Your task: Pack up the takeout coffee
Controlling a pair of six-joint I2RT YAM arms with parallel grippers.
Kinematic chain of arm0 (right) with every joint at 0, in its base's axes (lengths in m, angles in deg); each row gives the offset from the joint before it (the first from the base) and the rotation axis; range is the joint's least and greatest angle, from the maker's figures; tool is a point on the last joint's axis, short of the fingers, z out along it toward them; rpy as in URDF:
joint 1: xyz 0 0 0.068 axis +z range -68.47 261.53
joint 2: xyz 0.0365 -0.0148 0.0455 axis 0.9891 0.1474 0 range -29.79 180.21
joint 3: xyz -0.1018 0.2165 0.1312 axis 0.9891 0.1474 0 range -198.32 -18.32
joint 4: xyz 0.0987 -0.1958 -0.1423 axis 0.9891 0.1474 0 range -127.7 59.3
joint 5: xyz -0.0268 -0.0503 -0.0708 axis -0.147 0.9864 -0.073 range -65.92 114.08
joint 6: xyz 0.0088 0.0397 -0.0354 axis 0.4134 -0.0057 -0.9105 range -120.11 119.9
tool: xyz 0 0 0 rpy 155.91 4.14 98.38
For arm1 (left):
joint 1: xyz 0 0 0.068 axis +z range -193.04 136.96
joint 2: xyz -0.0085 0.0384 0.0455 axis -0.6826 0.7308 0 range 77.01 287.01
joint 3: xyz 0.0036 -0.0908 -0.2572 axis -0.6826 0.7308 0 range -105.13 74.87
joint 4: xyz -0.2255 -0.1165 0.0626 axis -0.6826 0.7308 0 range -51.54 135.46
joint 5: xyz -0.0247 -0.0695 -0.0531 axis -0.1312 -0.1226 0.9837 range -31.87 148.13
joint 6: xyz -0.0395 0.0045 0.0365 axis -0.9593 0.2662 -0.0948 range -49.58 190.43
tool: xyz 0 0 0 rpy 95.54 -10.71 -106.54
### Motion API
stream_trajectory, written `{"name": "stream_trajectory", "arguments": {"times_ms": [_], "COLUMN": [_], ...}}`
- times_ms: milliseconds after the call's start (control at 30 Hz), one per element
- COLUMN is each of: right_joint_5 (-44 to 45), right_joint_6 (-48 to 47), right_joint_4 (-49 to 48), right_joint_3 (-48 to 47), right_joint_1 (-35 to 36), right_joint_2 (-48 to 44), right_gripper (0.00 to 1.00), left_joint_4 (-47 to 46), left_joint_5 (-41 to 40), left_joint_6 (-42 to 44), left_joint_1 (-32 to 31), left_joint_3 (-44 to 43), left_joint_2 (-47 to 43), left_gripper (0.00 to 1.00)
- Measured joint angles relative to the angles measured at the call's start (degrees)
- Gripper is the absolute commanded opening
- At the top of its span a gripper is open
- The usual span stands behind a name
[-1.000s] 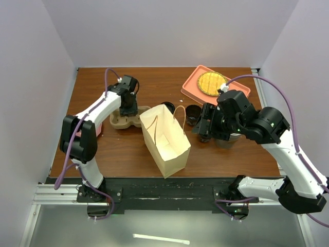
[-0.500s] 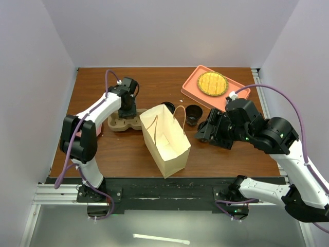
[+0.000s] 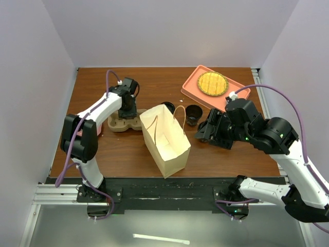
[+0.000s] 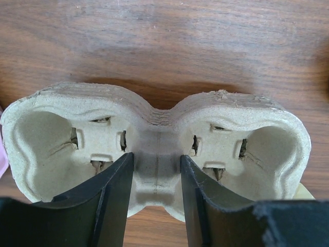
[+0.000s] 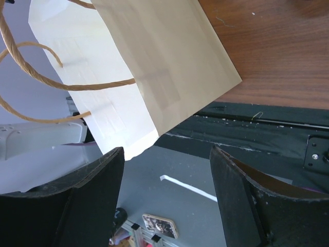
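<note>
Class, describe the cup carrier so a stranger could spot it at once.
Find the open paper bag on the table. Just left of it lies the cup carrier, its middle between the left gripper's open fingers. It alone is tan moulded pulp with two empty wells; the nearby cups are black.

In the overhead view the paper bag (image 3: 165, 138) is hiding the lower part of one black cup (image 3: 167, 106), and the left wrist is covering the middle of the pulp carrier (image 3: 117, 123). In the left wrist view the bottom edge is cutting off the left tool (image 4: 157, 164), whose fingers (image 4: 115, 200) are masking the carrier's near wall, so any pinch on its centre ridge is not showing. The right wrist view is cropping the bag at top and left.
</note>
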Motion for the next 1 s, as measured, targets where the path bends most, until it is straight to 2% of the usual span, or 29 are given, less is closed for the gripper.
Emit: {"name": "stream_trajectory", "arguments": {"times_ms": [300, 433, 500, 567, 633, 767, 900, 1000], "right_joint_5": [0.00, 0.02, 0.02, 0.02, 0.02, 0.02, 0.02, 0.00], "right_joint_6": [-0.04, -0.07, -0.07, -0.07, -0.07, -0.09, -0.09, -0.11], "right_joint_4": [0.00, 0.00, 0.00, 0.00, 0.00, 0.00, 0.00, 0.00], "right_joint_3": [0.00, 0.00, 0.04, 0.04, 0.04, 0.07, 0.15, 0.15], "right_joint_1": [0.00, 0.00, 0.00, 0.00, 0.00, 0.00, 0.00, 0.00], "right_joint_2": [-0.02, -0.02, -0.07, -0.07, -0.07, -0.07, -0.07, -0.07], "right_gripper": [0.71, 0.71, 0.71, 0.71, 0.71, 0.71, 0.71, 0.71], "left_joint_4": [-0.02, 0.11, 0.33, 0.74, 1.05, 1.09, 1.18, 1.36], "left_joint_5": [0.04, 0.07, -0.02, -0.11, -0.24, -0.46, -0.42, -0.42], "left_joint_6": [0.79, 1.01, 1.27, 1.29, 1.38, 1.40, 1.75, 1.79], "left_joint_1": [0.00, 0.00, 0.00, 0.00, 0.00, 0.00, 0.00, 0.00], "left_joint_3": [-0.04, -0.17, -0.52, -1.29, -2.14, -3.06, -3.08, -3.19], "left_joint_2": [0.00, 0.00, 0.00, 0.00, 0.00, 0.00, 0.00, 0.00], "left_gripper": [0.44, 0.37, 0.39, 0.46, 0.47, 0.34, 0.34, 0.29]}}
